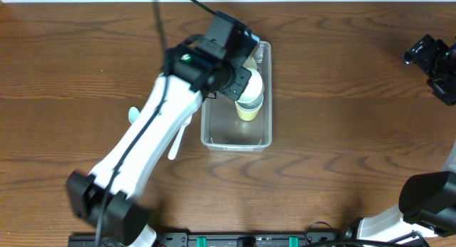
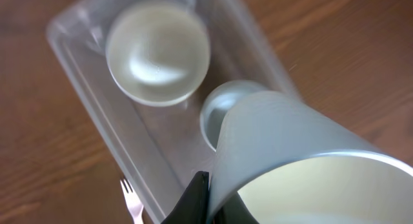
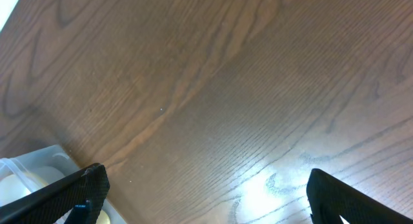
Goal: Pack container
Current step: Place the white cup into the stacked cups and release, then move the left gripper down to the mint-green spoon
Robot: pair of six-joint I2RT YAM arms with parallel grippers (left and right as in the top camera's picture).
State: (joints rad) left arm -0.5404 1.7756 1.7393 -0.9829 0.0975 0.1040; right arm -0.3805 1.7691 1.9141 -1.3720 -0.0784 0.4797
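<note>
Packing step in hand: left gripper (image 1: 241, 80) is clamped on a pale, smooth-walled cup (image 2: 303, 166), held tipped over the container (image 1: 235, 137) (clear thin plastic, rounded corners, mid-table toward the far edge). A round cream bowl (image 2: 157, 53) and a smaller round cup (image 2: 222, 111) lie inside. Next move, as I judge it: lower the cup into the smaller cup and let go without nudging the bowl. Right gripper (image 3: 210, 198) is spread wide and empty, far right over the wood-grain table (image 3: 258, 88); a white plastic fork (image 2: 132, 201) lies just left of the container.
</note>
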